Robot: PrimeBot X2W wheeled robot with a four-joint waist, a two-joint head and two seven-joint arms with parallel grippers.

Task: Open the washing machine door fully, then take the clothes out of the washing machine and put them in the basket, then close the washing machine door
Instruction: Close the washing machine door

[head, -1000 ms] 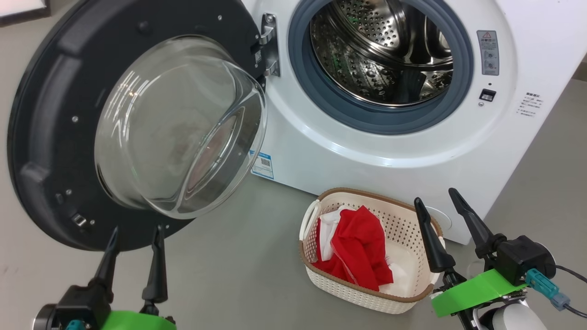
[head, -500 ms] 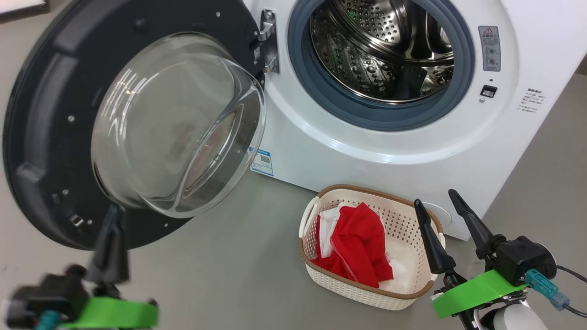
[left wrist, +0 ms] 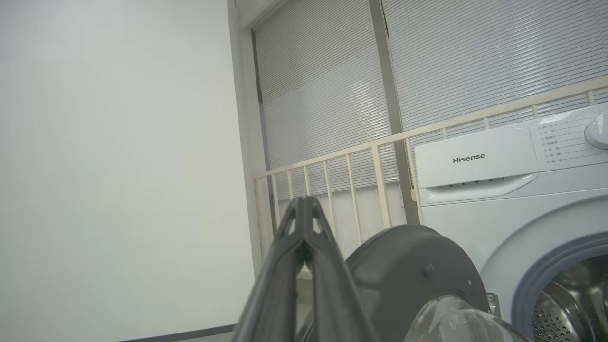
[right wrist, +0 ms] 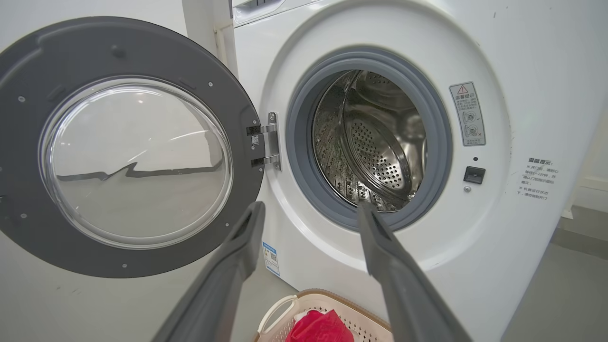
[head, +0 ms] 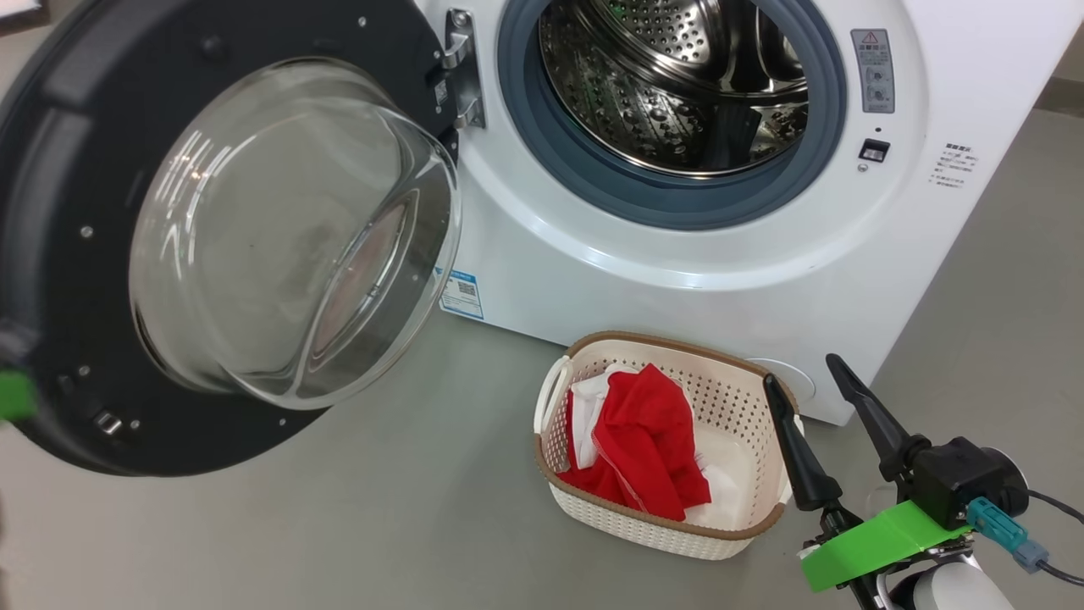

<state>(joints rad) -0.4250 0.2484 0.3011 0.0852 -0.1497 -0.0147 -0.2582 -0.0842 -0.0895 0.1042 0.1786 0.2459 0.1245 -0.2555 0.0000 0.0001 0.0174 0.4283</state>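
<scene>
1. The left pincer has its two long dark fingers pressed together tip to tip with nothing between them, pointing up towards a plain white wall and slatted blinds
2. Just right of and below those tips stands the large round black-rimmed washing machine door with its bulging clear glass bowl. It is wide open on its metal hinge, inner face towards the robot. I cannot tell whether the fingers touch its rim
3. Further right of that pincer, and up ahead of the other one, is the big white front-loading washing machine. Inside the grey rubber gasket, the perforated steel drum shows bare metal, with no fabric in the part that can be seen
4. The small cream-white perforated plastic basket with a brown woven-look rim sits on the grey floor at the washer's foot, just left of the right pincer. The bright red and white clothes are heaped inside it, towards the side far from that pincer
5. The right pincer has its fingers well apart and empty, beside the basket's near rim; I cannot tell if it touches
6. By my reading, opening the door and moving the clothes are done; only closing the door is left, and the left pincer looks placed to push it
</scene>
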